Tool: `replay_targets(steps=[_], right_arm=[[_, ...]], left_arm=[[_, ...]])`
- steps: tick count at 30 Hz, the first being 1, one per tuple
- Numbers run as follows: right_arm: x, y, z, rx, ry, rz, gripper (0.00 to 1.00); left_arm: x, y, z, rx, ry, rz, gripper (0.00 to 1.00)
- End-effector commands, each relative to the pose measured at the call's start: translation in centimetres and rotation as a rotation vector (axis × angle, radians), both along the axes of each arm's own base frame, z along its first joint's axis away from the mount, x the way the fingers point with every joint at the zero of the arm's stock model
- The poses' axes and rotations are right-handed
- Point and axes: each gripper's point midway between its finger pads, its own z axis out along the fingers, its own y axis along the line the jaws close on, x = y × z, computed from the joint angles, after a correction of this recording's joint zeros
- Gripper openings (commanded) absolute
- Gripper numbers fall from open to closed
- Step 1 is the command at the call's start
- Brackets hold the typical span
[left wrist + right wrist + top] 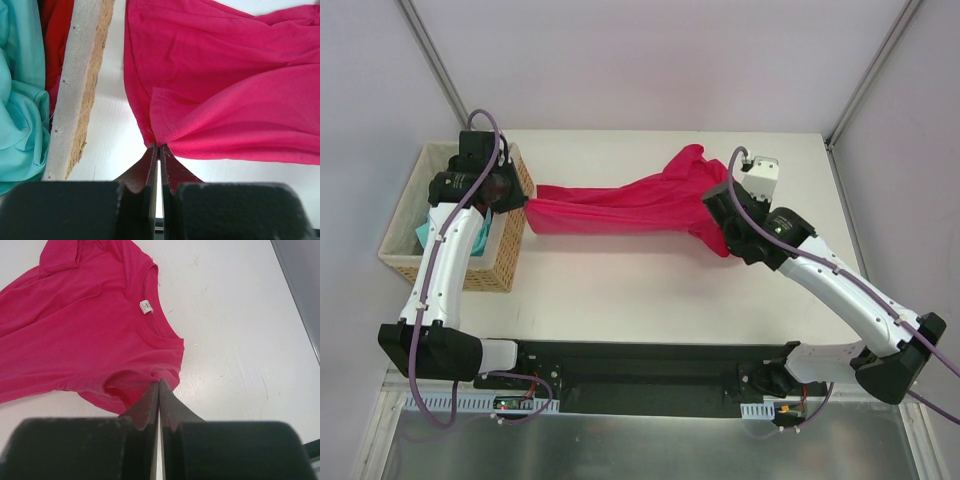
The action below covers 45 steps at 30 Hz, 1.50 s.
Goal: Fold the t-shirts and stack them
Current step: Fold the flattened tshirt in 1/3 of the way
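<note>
the left claw (158, 146) is shut tight, its two tips pinching a little bunch at the edge of the pink-red t-shirt (225, 90). the right claw (159, 382) is shut tight too. it pinches the same shirt at its edge, just beside the neck hole, where a small white tag (145, 306) shows.

the shirt is pulled long between the two claws, across the middle of the white table (650, 300). its left end sits just beside the right wall of the basket (515, 230), with a thin strip of table between them. its right end bunches up under the right claw, well away from the table's right edge.

a wide band of bare table lies on the near side of the shirt, between it and the arm bases. a thinner bare band lies behind it, up to the far edge. the basket stands at the table's left edge, and the left arm reaches over it.

count: two claws, both closed on cloth. one pink-red t-shirt on the table. one basket. one mint-green t-shirt (20, 100) lies crumpled inside the basket. a bit of red cloth (55, 30) also shows inside, against the basket wall, and i cannot tell what it is.
</note>
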Motion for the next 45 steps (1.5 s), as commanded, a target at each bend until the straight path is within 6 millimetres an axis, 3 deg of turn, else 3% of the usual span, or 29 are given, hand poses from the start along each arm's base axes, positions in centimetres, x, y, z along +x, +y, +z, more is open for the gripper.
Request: replay_targets(steps=[1, 9, 20, 34, 40, 45], right_arm=[[-1.1, -1.2, 1.2, 0.024, -0.042, -0.042, 0.01], [-2.3, -1.5, 1.6, 0.023, -0.052, -0.047, 0.01], [-1.2, -0.1, 1.2, 0.007, -0.042, -0.033, 0.01], [3.7, 3.9, 0.8, -0.029, -0.02, 0.022, 0.01], [6.3, 4.2, 0.1, -0.054, 0.003, 0.018, 0.01], [7.8, 3.5, -1.4, -0.057, 0.045, -0.005, 0.01]], left_arm=[[-1.2, 0.5, 1.2, 0.026, -0.025, 0.009, 0.0], [-1.9, 0.5, 1.1, 0.029, -0.013, 0.008, 0.0], [-2.1, 0.9, 0.7, 0.045, 0.013, 0.022, 0.0], [1.9, 0.9, 1.9, 0.054, 0.005, 0.023, 0.0], [3.9, 1.0, 1.7, 0.061, 0.017, 0.034, 0.0], [5.5, 1.2, 0.1, 0.077, 0.064, 0.041, 0.0]])
